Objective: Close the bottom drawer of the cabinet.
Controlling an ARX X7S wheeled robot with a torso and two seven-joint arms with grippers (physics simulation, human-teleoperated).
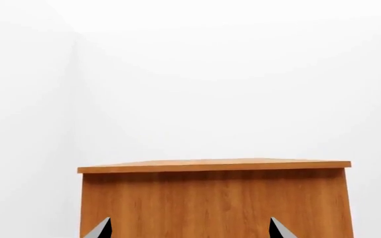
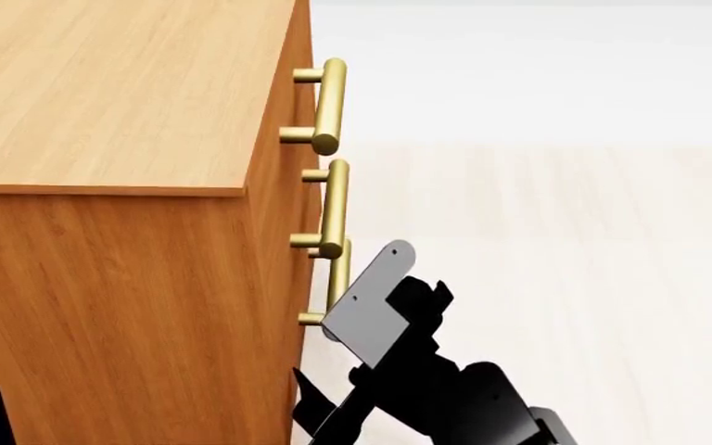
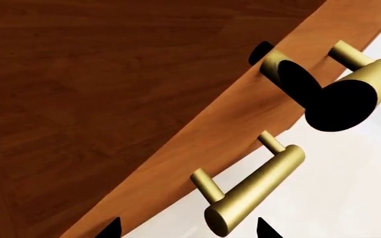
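The cabinet is a tall orange-brown wooden chest filling the left of the head view, with three brass bar handles down its front edge. The bottom drawer's handle is the lowest one, and its front is seen edge-on, level with the two above it. My right arm reaches up just below and beside that handle. My right gripper is open beside the cabinet front, with the end of a brass handle between its tips. My left gripper is open, facing the cabinet's plain side panel.
Pale floor stretches to the right of the cabinet front. A white wall stands behind the cabinet. The two upper handles project from the front above my right arm.
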